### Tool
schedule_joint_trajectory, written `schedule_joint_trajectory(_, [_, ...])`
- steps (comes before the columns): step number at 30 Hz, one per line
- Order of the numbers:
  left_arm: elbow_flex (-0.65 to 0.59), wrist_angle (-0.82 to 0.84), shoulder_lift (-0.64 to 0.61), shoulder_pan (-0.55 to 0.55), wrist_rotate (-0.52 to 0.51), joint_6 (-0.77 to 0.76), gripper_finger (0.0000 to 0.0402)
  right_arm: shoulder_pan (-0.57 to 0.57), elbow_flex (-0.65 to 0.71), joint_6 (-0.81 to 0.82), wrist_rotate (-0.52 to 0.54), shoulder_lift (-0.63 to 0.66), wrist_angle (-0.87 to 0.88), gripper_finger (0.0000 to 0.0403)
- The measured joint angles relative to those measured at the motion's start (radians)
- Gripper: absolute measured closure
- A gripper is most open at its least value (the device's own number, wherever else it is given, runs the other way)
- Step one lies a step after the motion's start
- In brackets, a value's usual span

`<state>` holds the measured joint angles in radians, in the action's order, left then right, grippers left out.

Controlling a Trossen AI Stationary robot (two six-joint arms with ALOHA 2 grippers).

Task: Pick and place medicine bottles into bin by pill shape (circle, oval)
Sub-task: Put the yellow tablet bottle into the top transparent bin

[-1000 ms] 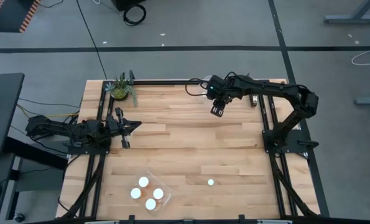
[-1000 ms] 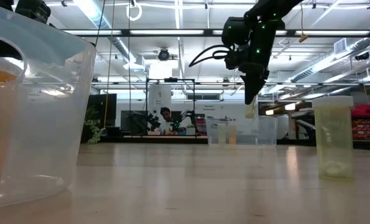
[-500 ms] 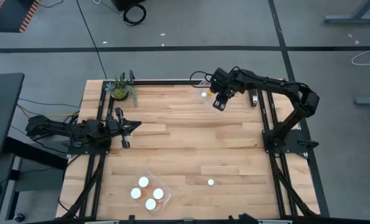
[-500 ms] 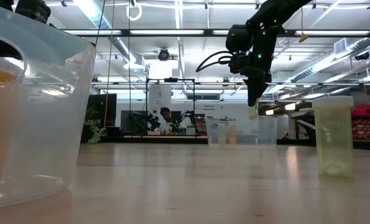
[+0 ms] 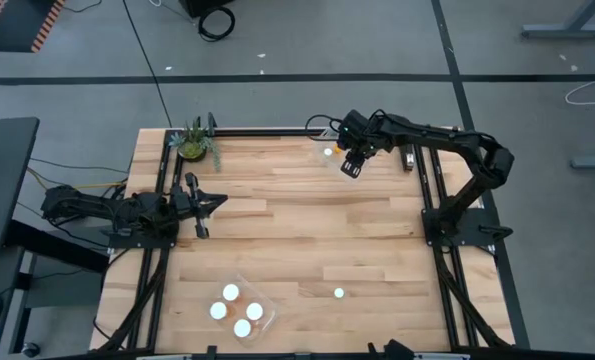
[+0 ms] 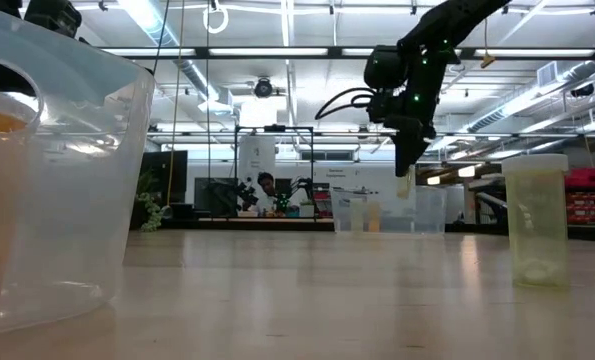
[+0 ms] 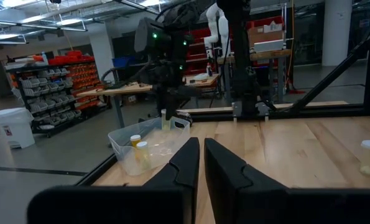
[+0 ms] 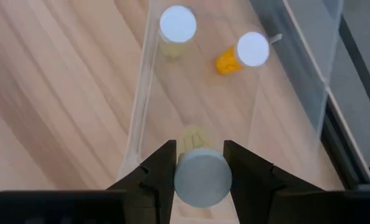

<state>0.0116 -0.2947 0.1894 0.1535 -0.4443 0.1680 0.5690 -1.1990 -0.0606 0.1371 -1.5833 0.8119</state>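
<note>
A: Where do we stand with the right gripper (image 8: 199, 163)?

B: Its two fingers are clamped on a medicine bottle (image 8: 201, 176), cap toward the wrist camera, body hanging down and away. The bottle's long axis is close to vertical.

A: And the target?

B: The clear bin (image 8: 144, 118) at the far edge of the table, on the right arm's side. In the right wrist view the held bottle sits directly above the bin's open interior, between its two long walls. Two bottles already stand inside: both upright (image 8: 177, 25), both farther along the bin and apart from our drop line.

A: So the release is a straight drop?

B: We judge so; no sideways correction looks necessary.

A: The left gripper (image 5: 199, 205)?

B: Parked at the left edge, fingers closed on nothing, well apart from the bin. One bottle (image 5: 339, 293) remains on the open table at the near side.
</note>
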Motion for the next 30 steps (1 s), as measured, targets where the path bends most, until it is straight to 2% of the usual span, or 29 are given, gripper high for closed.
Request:
schedule_joint_trajectory(8, [0.000, 0.000, 0.000, 0.000, 0.000, 0.000, 0.0378, 0.030, 0.064, -0.016, 0.000, 0.000, -0.067, 0.0267])
schedule_joint_trajectory(17, [0.000, 0.000, 0.000, 0.000, 0.000, 0.000, 0.0366, 0.090, 0.064, -0.023, -0.014, 0.000, -0.079, 0.0267])
schedule_joint_trajectory(30, [0.000, 0.000, 0.000, 0.000, 0.000, 0.000, 0.0376, 0.089, 0.083, -0.021, -0.015, 0.000, -0.119, 0.0267])
